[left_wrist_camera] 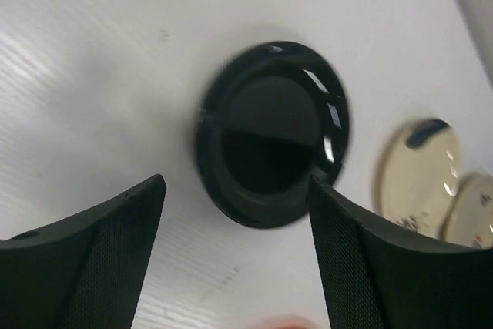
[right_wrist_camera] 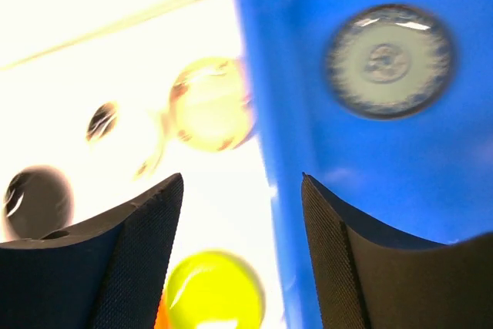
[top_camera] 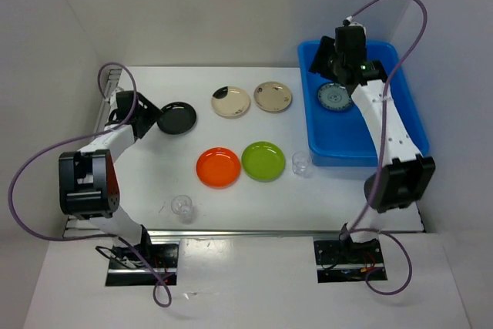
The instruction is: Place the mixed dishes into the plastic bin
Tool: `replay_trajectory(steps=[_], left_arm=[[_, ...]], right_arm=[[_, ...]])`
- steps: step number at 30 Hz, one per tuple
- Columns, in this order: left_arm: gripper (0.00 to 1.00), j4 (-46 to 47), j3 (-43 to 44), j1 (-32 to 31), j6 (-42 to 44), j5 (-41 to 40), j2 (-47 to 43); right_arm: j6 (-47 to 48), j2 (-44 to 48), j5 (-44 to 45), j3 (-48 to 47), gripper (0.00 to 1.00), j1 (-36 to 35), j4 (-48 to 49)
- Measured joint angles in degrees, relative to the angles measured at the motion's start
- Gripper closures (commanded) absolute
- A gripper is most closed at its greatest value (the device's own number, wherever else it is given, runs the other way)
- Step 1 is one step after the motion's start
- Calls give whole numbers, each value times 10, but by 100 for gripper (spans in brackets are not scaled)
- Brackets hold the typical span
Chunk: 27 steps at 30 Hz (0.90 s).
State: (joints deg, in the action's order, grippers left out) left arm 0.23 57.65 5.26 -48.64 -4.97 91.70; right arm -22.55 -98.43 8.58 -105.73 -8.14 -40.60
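Left wrist: glossy round black plate beyond parted left claw; right claw parted.

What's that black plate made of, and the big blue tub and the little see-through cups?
The black plate looks like glossy plastic or glazed ceramic: sharp white highlights run along its rim; I can't tell which. The blue tub seems moulded plastic, smooth, uniformly coloured, with rounded corners. The clear cups look like thin transparent plastic, possibly glass; the table shows through them.
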Motion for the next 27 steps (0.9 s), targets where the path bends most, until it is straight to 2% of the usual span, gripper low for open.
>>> replay_trajectory(steps=[1,4,6,7,11,13,24,26,27], left_arm=[[28,1,0,14,-4,-1,21],[31,-6,0,32,-13,-7,59],[36,-8,0,33,-15,-9,75],[42,-7,0,31,-20,-10,83],[46,13,0,28,-40,-11,92],[59,24,0,28,-48,-12,104],[64,83,1,28,-103,7,154],[68,92,2,28,-114,12,158],[74,99,2,28,-118,15,162]], right_arm=[[1,45,-7,39,31,-26,6],[3,88,-32,80,31,-61,13],[4,101,-43,103,31,-71,15],[4,110,-52,134,31,-74,12],[4,112,-59,161,31,-74,10],[5,115,-63,169,31,-74,10],[8,116,-92,180,31,-74,12],[8,115,-95,180,31,-74,14],[8,113,-97,180,31,-74,16]])
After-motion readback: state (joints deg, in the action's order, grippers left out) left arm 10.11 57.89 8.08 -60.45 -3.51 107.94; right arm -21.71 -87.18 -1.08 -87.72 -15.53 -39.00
